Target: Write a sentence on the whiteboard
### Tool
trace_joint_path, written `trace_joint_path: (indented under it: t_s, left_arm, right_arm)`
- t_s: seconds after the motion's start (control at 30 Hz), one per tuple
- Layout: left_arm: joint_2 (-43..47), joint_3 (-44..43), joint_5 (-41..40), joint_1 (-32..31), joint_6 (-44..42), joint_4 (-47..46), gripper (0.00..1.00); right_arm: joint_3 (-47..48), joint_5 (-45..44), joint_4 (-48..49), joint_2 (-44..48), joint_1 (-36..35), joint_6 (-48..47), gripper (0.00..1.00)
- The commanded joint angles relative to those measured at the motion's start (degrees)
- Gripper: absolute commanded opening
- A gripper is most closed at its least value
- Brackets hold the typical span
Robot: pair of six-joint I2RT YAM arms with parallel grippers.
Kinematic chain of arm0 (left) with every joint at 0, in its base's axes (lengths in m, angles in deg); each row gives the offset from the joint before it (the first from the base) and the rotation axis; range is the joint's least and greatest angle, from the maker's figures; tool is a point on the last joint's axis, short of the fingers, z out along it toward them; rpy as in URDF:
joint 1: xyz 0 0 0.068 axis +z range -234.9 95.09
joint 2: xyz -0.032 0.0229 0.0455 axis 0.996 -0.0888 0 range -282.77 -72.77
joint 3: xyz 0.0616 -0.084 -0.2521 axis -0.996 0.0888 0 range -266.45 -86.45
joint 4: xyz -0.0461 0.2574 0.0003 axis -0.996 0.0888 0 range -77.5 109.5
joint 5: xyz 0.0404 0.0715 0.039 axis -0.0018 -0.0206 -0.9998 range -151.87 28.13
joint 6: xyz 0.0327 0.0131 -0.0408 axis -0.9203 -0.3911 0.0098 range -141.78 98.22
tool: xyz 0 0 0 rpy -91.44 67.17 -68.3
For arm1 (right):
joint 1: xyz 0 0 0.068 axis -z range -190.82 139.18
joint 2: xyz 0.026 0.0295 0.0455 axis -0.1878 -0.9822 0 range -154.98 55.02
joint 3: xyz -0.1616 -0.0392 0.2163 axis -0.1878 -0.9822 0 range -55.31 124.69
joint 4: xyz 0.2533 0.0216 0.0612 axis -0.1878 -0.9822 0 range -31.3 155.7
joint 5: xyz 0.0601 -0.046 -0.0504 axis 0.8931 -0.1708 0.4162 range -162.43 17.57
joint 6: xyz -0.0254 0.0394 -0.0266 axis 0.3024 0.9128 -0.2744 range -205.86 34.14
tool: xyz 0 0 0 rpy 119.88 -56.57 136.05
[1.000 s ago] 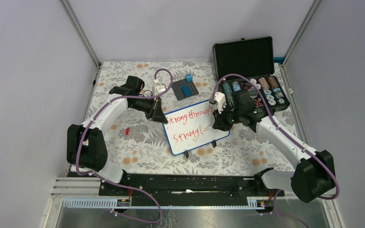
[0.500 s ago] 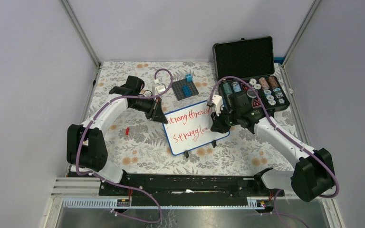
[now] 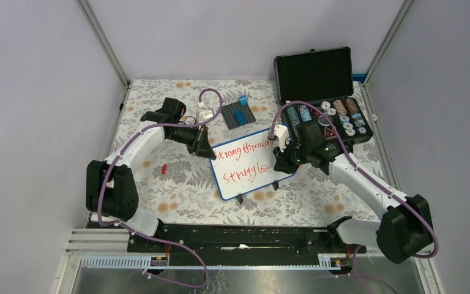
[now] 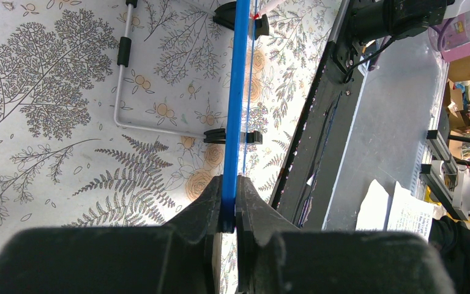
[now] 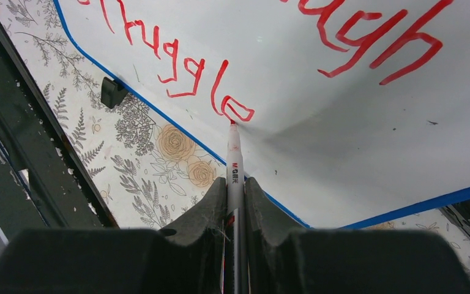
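Observation:
The whiteboard [image 3: 245,174] with its thin blue rim lies tilted mid-table, red handwriting across it in two lines. My left gripper [image 3: 207,151] is shut on the board's upper left edge; the left wrist view shows the blue rim [image 4: 237,92] pinched between the jaws of that gripper [image 4: 229,196]. My right gripper [image 3: 279,160] is shut on a red marker [image 5: 234,160]. The marker's tip touches the whiteboard [image 5: 343,110] at the end of the last red letter of the lower line.
An open black case [image 3: 324,92] with small round items stands at the back right, close behind my right arm. A grey baseplate with blue bricks [image 3: 238,114] lies behind the board. A small red piece [image 3: 164,168] lies at left. The board's wire stand [image 4: 122,86] shows underneath.
The right gripper has shifted slightly along the lower line, and a further red letter now stands at that line's end. The left arm has not moved.

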Motion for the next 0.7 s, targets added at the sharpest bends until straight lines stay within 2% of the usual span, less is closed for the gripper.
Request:
trace_joint_path:
  t_s: [0.0, 0.4, 0.67]
  left_arm:
    - [-0.77, -0.87, -3.86, -0.52, -2.58, -1.80, 0.00]
    - [-1.29, -1.09, -3.53, -0.58, -2.58, -1.79, 0.00]
    - [-1.22, -1.45, -3.39, -0.70, -2.40, -1.82, 0.00]
  right_arm:
    - [-0.09, -4.06, 0.30, 1.65, 1.36, -2.23, 0.00]
    - [3.08, 2.91, -5.14, 3.80, 1.68, -2.43, 0.00]
    - [2.78, -1.88, -2.02, 4.35, 3.45, 0.20, 0.00]
